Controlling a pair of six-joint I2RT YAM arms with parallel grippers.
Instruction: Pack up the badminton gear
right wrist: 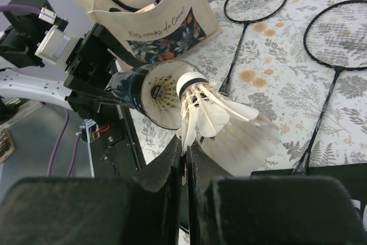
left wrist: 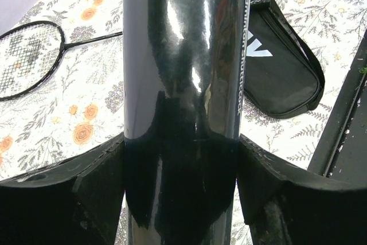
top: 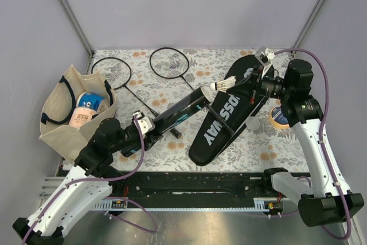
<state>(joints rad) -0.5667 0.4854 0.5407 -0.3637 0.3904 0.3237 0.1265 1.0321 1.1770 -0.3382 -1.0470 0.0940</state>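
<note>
Right pincer (right wrist: 184, 150) pinches a white feather shuttlecock (right wrist: 212, 110) at the mouth of the long black tube (left wrist: 180, 55), which left pincer (left wrist: 180, 159) grips. Far-left thin black racquets (top: 170, 63) and black cover (top: 223, 121) lie unpacked.

white "OSSWAY" on black cover (top: 221, 120), tote bag (right wrist: 155, 27) script unreadable

White shuttlecock (top: 221, 86) at mouth of black tube (top: 179, 113), racquets (top: 112, 73), cover (top: 221, 123) flat
</note>
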